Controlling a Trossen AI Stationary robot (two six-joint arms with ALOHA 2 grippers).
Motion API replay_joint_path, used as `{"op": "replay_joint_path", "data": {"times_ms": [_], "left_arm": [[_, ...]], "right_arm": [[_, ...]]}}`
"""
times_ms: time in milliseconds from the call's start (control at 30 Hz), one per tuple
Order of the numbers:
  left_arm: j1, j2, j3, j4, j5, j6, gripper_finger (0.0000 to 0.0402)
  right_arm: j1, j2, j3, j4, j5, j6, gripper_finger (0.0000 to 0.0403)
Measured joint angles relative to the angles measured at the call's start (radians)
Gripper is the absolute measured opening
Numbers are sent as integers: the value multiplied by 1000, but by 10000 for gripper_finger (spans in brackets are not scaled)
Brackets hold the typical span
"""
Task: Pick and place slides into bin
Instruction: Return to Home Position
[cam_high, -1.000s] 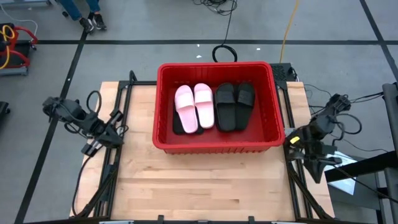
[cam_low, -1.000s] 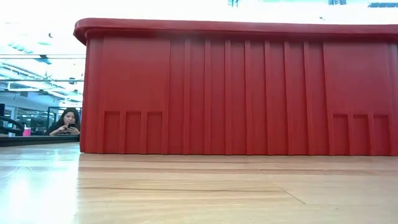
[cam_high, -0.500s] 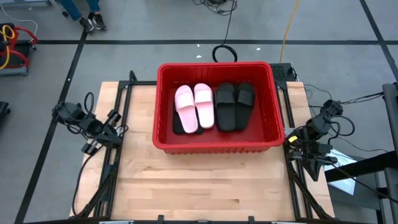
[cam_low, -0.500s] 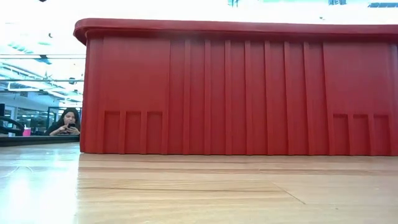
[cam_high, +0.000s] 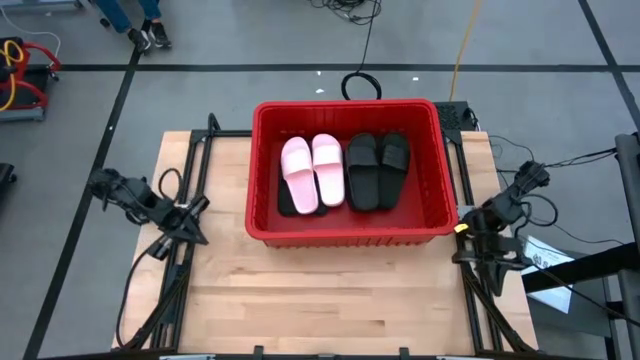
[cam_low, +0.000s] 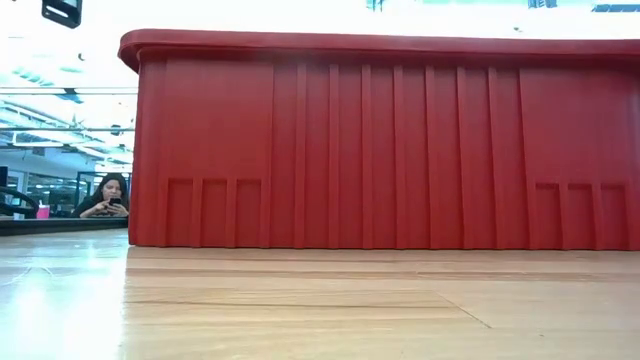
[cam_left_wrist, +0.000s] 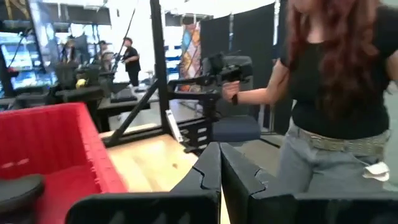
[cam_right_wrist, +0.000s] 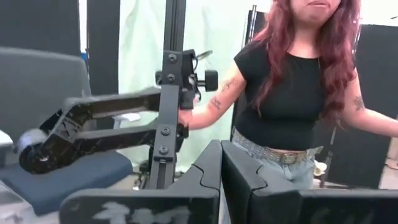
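The red bin (cam_high: 440, 215) stands on the far middle of the wooden table. In it lie two pink slides (cam_high: 313, 172) side by side and two black slides (cam_high: 377, 170) to their right; part of another black slide (cam_high: 287, 207) shows under the left pink one. The low view shows only the bin's near wall (cam_low: 380, 140). My left gripper (cam_high: 192, 207) is shut and empty at the table's left edge, level with the bin; its wrist view shows the bin's corner (cam_left_wrist: 56, 143). My right gripper (cam_high: 492, 272) is shut and empty over the table's right edge.
The table in front of the bin is bare wood (cam_high: 320, 290). A person (cam_right_wrist: 292, 93) stands close beyond the table's near edge, and also shows in the left wrist view (cam_left_wrist: 336, 81). Another person (cam_low: 108, 195) sits far off. A black frame (cam_high: 200, 150) borders the table.
My left arm has swung a little toward the table's near edge, and its gripper has turned toward the bin. A dark part of an arm has come into the top left of the low view. My right arm has come down slightly. The slides lie still.
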Motion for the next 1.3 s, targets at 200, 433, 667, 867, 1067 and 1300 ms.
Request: {"op": "replay_joint_path", "data": {"times_ms": [200,433,667,867,1067,1300], "left_arm": [[0,0,-62,82,80,8,13],[-1,0,-104,110,133,27,3],[0,0,-148,123,137,58,15],[0,0,-250,244,216,81,14],[0,0,-355,372,235,53,4],[-1,0,-378,387,281,71,20]], "right_arm": [[0,0,-111,193,-4,78,0],[21,7,-114,168,-116,55,0],[33,8,-116,155,-132,54,0],[33,8,-117,132,-131,48,0],[33,8,-117,129,-130,36,0],[32,8,-117,113,-130,40,0]]}}
